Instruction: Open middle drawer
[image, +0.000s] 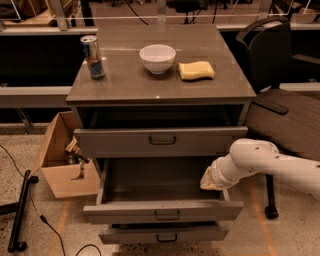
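Note:
The middle drawer (125, 212) is the second of the grey cabinet's three and stands pulled far out, its dark inside showing. Its small dark handle (167, 215) is centred on the flat front. The top drawer (120, 142) stands slightly out, and the bottom drawer (130, 235) juts a little below. My gripper (211, 180) hangs on the white arm (270, 165) that comes in from the right. It sits at the right inner side of the open middle drawer, above its front right corner and away from the handle.
On the cabinet top stand a can (93, 56), a white bowl (157, 58) and a yellow sponge (196, 70). An open cardboard box (62, 155) sits on the floor at the left, with a black stand and cable (20, 210) beside it. A dark chair (280, 100) is at the right.

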